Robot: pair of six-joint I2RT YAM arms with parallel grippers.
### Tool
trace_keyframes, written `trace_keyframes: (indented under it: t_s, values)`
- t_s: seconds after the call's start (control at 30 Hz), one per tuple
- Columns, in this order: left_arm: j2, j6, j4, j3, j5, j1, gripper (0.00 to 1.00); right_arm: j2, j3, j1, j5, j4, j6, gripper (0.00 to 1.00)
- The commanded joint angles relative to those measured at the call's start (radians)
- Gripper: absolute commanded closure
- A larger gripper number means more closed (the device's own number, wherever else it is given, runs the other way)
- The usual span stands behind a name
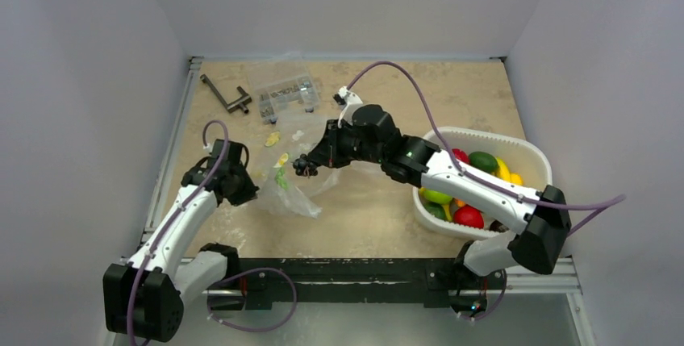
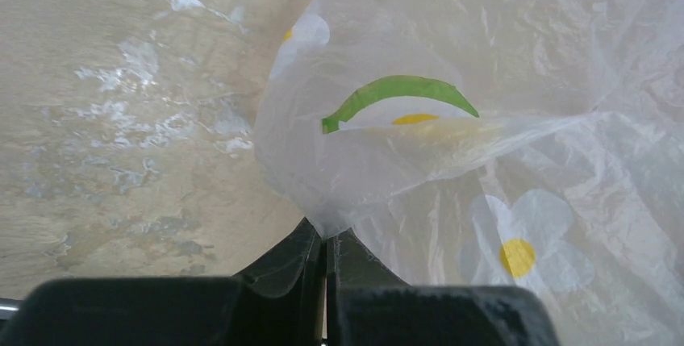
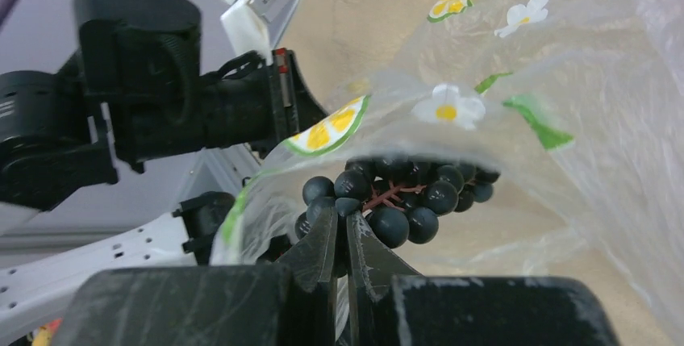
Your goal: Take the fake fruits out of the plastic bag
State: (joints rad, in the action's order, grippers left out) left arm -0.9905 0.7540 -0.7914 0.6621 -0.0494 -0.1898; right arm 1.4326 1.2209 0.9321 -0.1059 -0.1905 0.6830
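The clear plastic bag (image 1: pixel 286 189), printed with citrus slices and white flowers, lies crumpled on the table between the arms. My left gripper (image 1: pixel 244 189) is shut on a pinch of its film (image 2: pixel 339 201) at the bag's left side. My right gripper (image 1: pixel 302 166) is shut on the dark purple grape bunch (image 3: pixel 407 193), held just at the bag's mouth; in the right wrist view (image 3: pixel 343 225) film still drapes over the grapes. The bag (image 3: pixel 565 80) fills the right of that view. No other fruit shows inside the bag.
A white basket (image 1: pixel 532 151) at the right holds red, green, yellow and orange toy fruits. A rigid clear compartment box (image 1: pixel 284 92) and a dark metal tool (image 1: pixel 226 96) lie at the back left. The table's metal rail (image 1: pixel 173 136) runs along the left.
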Motion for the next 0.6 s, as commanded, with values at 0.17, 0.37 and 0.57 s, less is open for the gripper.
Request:
trace_keyframes:
  t_s: [0.17, 0.37, 0.57]
  values:
    - [-0.048, -0.088, -0.017, 0.096, -0.110, 0.067, 1.00, -0.150, 0.170, 0.002, 0.058, -0.209, -0.061, 1.00]
    - [-0.039, -0.078, -0.133, 0.164, -0.187, 0.088, 0.88, -0.212, 0.357, -0.025, 0.430, -0.502, -0.149, 1.00]
    - [0.039, -0.037, -0.261, 0.269, -0.179, 0.088, 0.45, -0.280, 0.344, -0.124, 0.740, -0.702, -0.152, 1.00]
